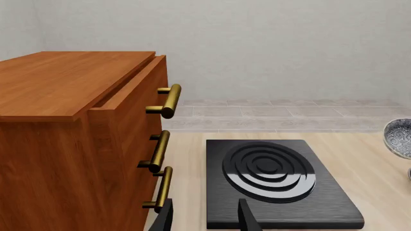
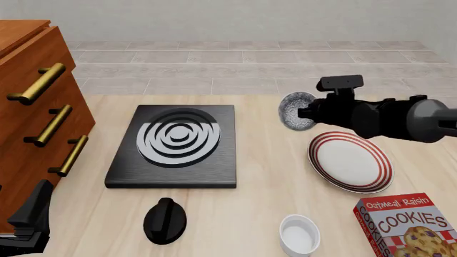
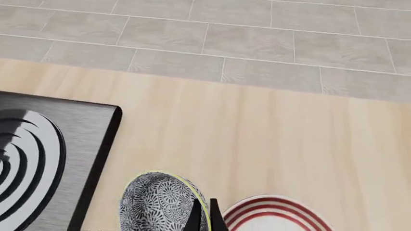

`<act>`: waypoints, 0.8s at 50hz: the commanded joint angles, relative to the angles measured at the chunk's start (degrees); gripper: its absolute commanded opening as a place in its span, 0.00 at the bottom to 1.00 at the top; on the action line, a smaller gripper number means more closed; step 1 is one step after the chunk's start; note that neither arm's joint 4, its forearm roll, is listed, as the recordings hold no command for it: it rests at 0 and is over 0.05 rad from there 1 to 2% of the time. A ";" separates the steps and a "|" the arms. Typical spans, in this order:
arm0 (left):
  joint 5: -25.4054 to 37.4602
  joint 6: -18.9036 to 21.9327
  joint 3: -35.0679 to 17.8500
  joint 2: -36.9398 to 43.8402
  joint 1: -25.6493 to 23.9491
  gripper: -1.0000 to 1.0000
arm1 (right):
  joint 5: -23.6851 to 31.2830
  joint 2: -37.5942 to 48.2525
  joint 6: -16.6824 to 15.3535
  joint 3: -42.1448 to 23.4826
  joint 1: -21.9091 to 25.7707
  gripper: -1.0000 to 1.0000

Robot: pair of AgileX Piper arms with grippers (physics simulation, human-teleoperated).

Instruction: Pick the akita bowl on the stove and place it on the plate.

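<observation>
The akita bowl (image 2: pixel 291 113) is off the stove (image 2: pixel 175 142) and hangs tilted in the air, its speckled inside toward the front camera. It is between the stove's far right corner and the plate (image 2: pixel 350 161). My right gripper (image 2: pixel 307 112) is shut on its rim; in the right wrist view the fingertips (image 3: pixel 196 216) pinch the edge of the bowl (image 3: pixel 157 202), with the plate (image 3: pixel 276 216) just beside it. My left gripper (image 1: pixel 205 219) is open and empty, at the table's near left corner. The bowl (image 1: pixel 399 137) shows at the left wrist view's edge.
A wooden cabinet (image 2: pixel 29 107) with brass handles stands at the table's left, close to my left arm. A black round knob (image 2: pixel 165 219), a white ramekin (image 2: pixel 299 234) and a red cookies box (image 2: pixel 410 225) lie along the near edge.
</observation>
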 commanded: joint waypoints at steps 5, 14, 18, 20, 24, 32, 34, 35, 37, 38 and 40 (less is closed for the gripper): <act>0.00 0.00 0.00 0.00 0.00 1.00 | -2.76 -0.51 0.03 3.97 -3.80 0.00; 0.00 0.00 0.00 0.00 0.00 1.00 | -4.45 -0.81 0.47 6.76 -5.17 0.00; 0.00 0.00 0.00 0.00 0.00 1.00 | -5.20 -0.84 0.45 7.70 -6.29 0.00; 0.00 0.00 0.00 0.00 0.00 1.00 | -5.51 -1.16 0.61 8.21 -6.89 0.00; 0.00 0.00 0.00 0.00 0.00 1.00 | -6.77 -0.94 0.40 9.66 -8.03 0.00; 0.00 0.00 0.00 0.00 0.00 1.00 | -8.78 -0.55 0.42 11.67 -10.23 0.00; 0.00 0.00 0.00 0.00 0.00 1.00 | -8.89 -0.66 0.44 11.88 -10.36 0.00; 0.00 0.00 0.00 0.00 0.00 1.00 | -9.01 -0.74 0.51 11.99 -10.65 0.00; 0.00 0.00 0.00 0.00 0.00 1.00 | -9.22 -0.97 0.59 12.32 -11.00 0.00; 0.00 0.00 0.00 0.00 0.00 1.00 | -9.46 -0.93 0.65 12.56 -11.17 0.00; 0.00 0.00 0.00 0.00 0.00 1.00 | -9.99 -0.75 0.73 13.02 -11.47 0.00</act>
